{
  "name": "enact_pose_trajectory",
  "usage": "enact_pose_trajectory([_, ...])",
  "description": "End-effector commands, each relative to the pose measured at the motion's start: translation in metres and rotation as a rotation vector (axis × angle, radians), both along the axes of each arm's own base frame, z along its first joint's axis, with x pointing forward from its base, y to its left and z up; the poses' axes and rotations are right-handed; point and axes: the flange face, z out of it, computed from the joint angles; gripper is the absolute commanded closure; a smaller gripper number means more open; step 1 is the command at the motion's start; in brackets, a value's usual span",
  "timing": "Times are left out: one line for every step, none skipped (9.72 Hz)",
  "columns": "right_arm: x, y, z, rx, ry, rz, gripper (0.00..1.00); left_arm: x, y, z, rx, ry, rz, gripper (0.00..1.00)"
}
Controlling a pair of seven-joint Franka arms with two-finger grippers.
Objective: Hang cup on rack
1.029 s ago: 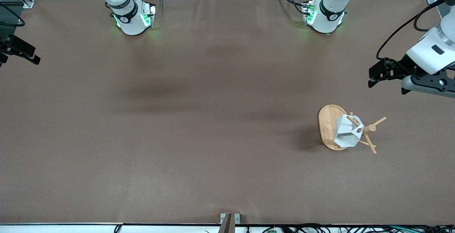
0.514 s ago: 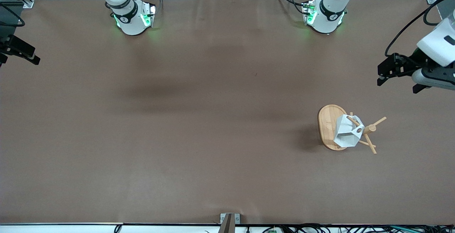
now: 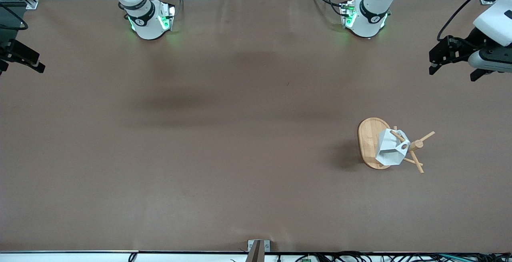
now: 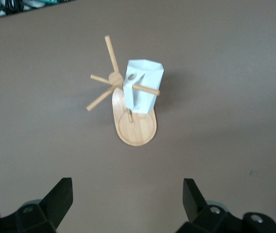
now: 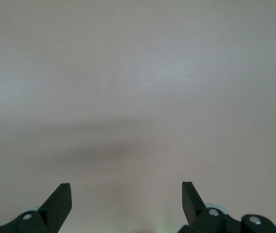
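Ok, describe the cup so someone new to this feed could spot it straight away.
Start at the brown table and go toward the left arm's end, where a bamboo mug rack stands on an oval base. The cup hangs on one of its pegs, over the base. It is the only white thing there, faceted and angular, with a round hole through its handle.

The cup covers part of the rack: the lower post and part of the oval base stay hidden under it in the front view. The peg through its handle is only partly seen. The left claw is cut off by the edge near the rack's end of the surface. The right claw shows only fingertips in its wrist view.
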Motion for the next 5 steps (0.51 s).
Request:
enact_pose_trajectory([-0.0056, -0.0036, 0.0017, -0.016, -0.011, -0.009, 0.0, -0.0238, -0.0024, -0.0233, 0.007, 0.053, 0.042, 0.0])
enact_pose_trajectory([-0.0056, -0.0036, 0.0017, -0.016, -0.011, -0.009, 0.0, -0.0238, -0.0028, -0.0219, 0.013, 0.049, 0.023, 0.0])
enact_pose_trajectory([-0.0056, -0.0036, 0.0017, -0.016, -0.011, -0.007, 0.0, -0.0239, -0.0035, -0.0212, 0.015, 0.047, 0.02, 0.0])
enact_pose_trajectory([-0.0056, -0.0036, 0.0017, -0.016, -0.011, -0.007, 0.0, -0.0243, -0.0028, -0.0197, 0.013, 0.045, 0.02, 0.0])
enact_pose_trajectory([-0.0056, -0.0036, 0.0017, -0.016, -0.011, -0.007, 0.0, -0.0236, -0.0021, -0.019, 0.013, 0.043, 0.02, 0.0])
